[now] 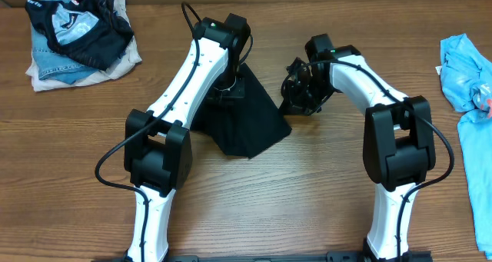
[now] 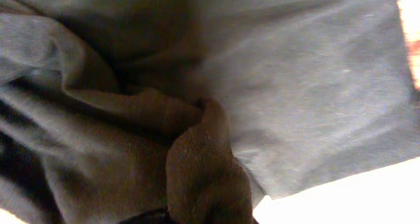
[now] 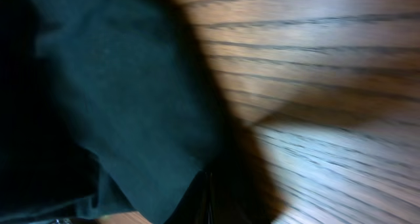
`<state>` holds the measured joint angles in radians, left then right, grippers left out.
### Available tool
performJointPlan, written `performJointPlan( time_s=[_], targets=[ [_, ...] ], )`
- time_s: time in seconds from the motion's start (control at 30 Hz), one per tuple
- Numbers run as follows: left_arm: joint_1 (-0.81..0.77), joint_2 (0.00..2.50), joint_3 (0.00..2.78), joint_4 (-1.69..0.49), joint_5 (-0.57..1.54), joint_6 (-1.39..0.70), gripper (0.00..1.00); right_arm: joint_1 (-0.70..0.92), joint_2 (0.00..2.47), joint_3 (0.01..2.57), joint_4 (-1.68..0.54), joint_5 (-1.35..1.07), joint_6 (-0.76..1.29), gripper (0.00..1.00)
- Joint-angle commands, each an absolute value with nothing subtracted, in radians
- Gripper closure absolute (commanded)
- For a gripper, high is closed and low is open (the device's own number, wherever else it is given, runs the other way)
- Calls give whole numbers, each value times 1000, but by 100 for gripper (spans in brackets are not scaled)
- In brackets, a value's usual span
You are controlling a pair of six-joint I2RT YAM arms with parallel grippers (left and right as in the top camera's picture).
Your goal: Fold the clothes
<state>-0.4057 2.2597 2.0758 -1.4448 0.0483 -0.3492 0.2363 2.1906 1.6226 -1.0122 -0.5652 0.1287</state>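
A wooden bench (image 1: 307,193) seen from above, with two white-and-black robot arms reaching in from the near edge toward its middle.

A black T-shirt (image 1: 247,125) lies at the centre of the bench. It is gathered to a narrow peak at the top and spreads into a wider, tent-like shape toward the near side.

The left tool (image 1: 229,89) sits right at that peak. Its own camera is filled with dark cloth (image 2: 295,86), with a thick rolled fold bunched up from the bottom middle of the view. The tool appears to be clamped on this bunch, though its fingers are buried in the fabric.

The right tool (image 1: 298,93) is just beside the shirt's right edge. Its camera shows dark cloth (image 3: 118,86) across the left half and bare wood grain (image 3: 328,66) on the right. This tool is shut, but I cannot tell whether it has any cloth.

At the far left corner is a loose pile of clothes (image 1: 77,35), well apart from the shirt (a black-and-pale-blue patterned piece on top, denim and white beneath).

A light blue garment (image 1: 465,70) lies crumpled along the right edge, partly out of view.
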Motion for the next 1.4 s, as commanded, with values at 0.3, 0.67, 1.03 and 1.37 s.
performJointPlan(
  time_s=[0.3, 0.67, 1.03, 1.37],
  targets=[
    [-408, 2270, 2094, -1388, 289, -359, 96, 276, 2173, 1550, -939, -518, 192, 96],
    [-405, 2270, 2094, -1387, 265, -344, 96, 228, 2162, 1791, -1095, -482, 160, 96],
    [-405, 2270, 2094, -1383, 298, -345, 96, 167, 2186, 1837, -1048, -308, 123, 96],
    [-407, 2270, 2094, -1377, 328, -344, 96, 200, 2289, 1785, -1022, -369, 127, 96]
  ],
)
